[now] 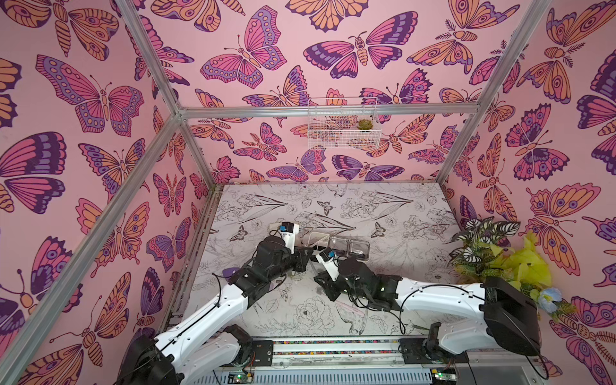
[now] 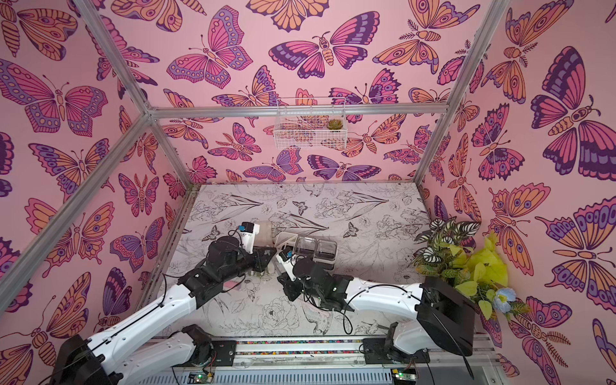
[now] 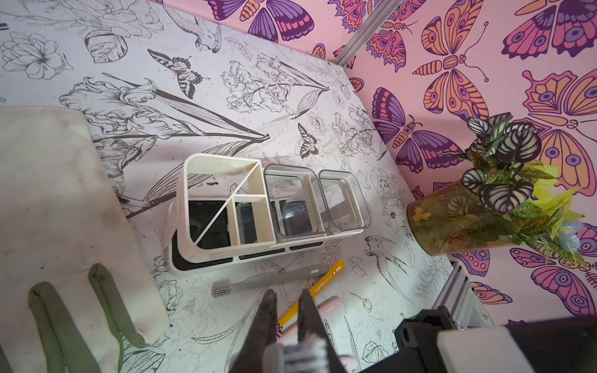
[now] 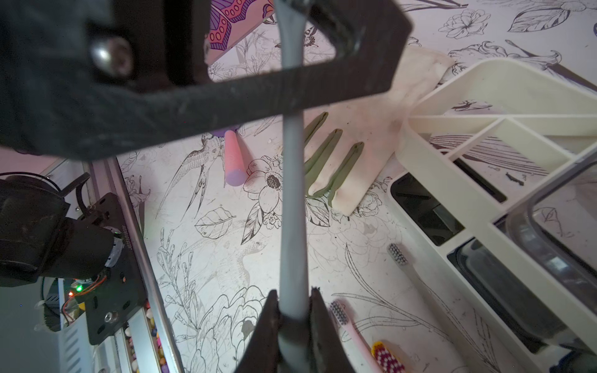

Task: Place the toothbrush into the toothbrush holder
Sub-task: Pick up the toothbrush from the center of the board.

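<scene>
- You are sitting in the middle of a hand-over: the toothbrush (image 4: 292,210) is hanging in the air between your two arms, near the front of the toothbrush holder (image 3: 226,253) but not over it yet.
- Your right gripper (image 4: 292,298) is clamping one end of the grey handle, and its wrist view is showing both fingers pressed against it.
- Your left gripper (image 3: 287,297) is pinching the other end. In the right wrist view the handle is running straight up into its jaws. In the left wrist view a blurred bristle head is showing deep between its fingers, so I judge you are gripping near the head.
- The holder is standing upright on the table (image 3: 226,64). Its white slotted compartment is sitting at the end nearest the cloth pouch (image 3: 48,193), and its clear cups (image 3: 342,200) are sitting toward the plant pot (image 3: 452,219). The slots are looking empty.
- Three more brushes are lying flat just in front of the holder: a spare grey brush (image 3: 274,274), a yellow brush (image 3: 323,284) and a pink brush (image 3: 329,306). They are not in play.
- Next, I judge, one hand is needing to let go — most likely the right, leaving the handle end free. The left is then facing a turn to stand the brush handle-down over a white slot.
- The lowering is calling for care — the divider ribs could catch the tip, and the light holder may slide.
</scene>
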Action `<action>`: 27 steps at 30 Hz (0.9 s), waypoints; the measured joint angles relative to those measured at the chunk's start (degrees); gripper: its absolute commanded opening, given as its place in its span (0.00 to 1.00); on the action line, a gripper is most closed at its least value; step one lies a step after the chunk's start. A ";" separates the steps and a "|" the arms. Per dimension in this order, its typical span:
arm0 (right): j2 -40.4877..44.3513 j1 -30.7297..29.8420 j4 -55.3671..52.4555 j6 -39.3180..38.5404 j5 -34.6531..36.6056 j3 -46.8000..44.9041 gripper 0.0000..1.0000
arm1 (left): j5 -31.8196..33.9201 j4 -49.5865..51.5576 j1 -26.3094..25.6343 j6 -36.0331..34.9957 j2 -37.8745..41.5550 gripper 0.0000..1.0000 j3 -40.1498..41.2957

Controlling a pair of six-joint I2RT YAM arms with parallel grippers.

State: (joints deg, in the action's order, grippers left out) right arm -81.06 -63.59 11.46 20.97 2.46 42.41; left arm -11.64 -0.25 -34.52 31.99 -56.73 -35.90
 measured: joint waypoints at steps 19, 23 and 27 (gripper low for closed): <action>-1.46 -0.07 1.11 0.02 0.39 0.92 0.26 | 0.85 -0.15 -0.28 -1.31 0.96 0.00 0.00; 0.20 -0.02 1.40 0.26 1.42 -0.22 0.32 | 1.14 0.13 -0.26 -1.99 1.73 0.00 0.07; 1.73 -0.02 1.51 0.20 1.81 -1.53 0.36 | 1.14 0.22 -0.26 -2.58 2.05 0.00 0.07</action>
State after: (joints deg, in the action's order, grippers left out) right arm -79.33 -63.61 12.97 21.17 4.27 40.88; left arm -10.50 -0.03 -34.79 29.41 -54.68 -35.83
